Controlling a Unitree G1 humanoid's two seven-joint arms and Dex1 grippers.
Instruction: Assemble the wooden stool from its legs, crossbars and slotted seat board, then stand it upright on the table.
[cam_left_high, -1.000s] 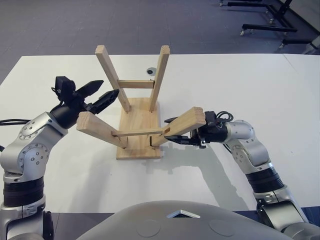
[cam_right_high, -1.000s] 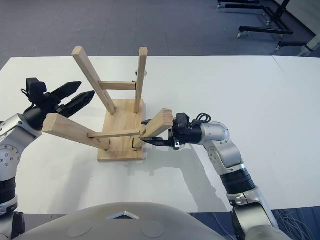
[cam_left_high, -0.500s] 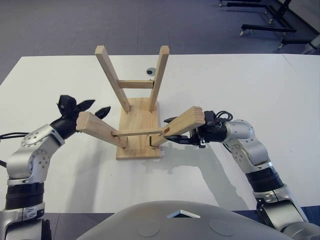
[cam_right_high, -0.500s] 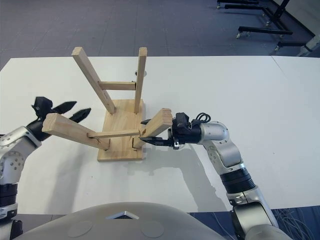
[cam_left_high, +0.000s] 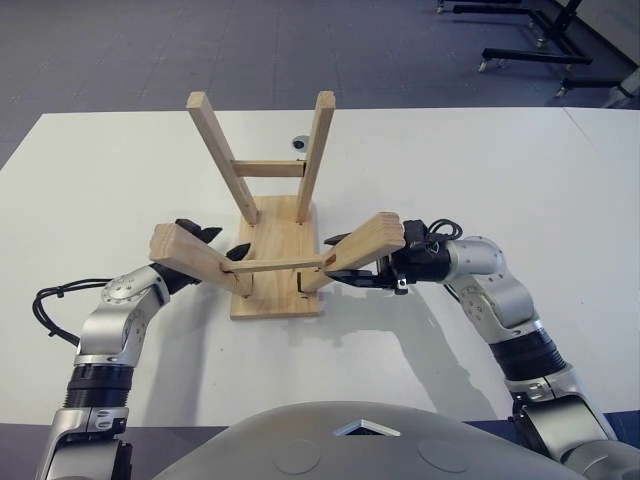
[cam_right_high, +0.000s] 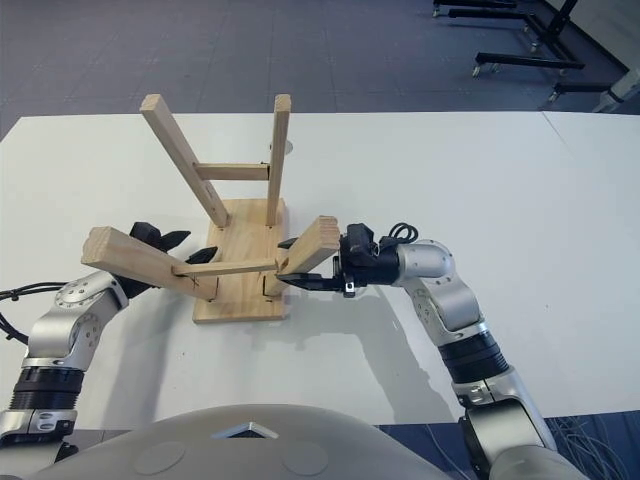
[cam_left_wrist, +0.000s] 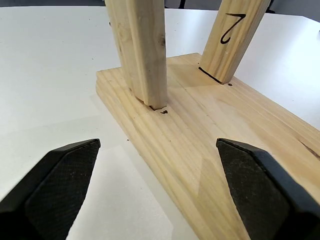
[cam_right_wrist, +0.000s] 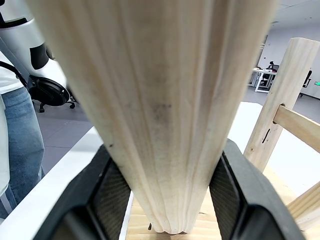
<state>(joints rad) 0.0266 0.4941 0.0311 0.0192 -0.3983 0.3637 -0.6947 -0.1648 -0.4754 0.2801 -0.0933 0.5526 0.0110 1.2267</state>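
We are clamping the right gripper (cam_left_high: 340, 259) on the near right leg (cam_left_high: 366, 247), forearm low, at the board's (cam_left_high: 281, 226) three o'clock. At nine o'clock our left gripper (cam_left_high: 223, 243) is hovering wide open, facing the left leg's (cam_left_high: 196, 257) base.

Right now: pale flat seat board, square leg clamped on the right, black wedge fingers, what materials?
Pale flat seat board: apparently unfinished softwood; bare grain, no gloss. Clamped pale square leg: same raw wood, streaky grain. Black wedge fingers: likely rubber or plastic; fine knurled texture.
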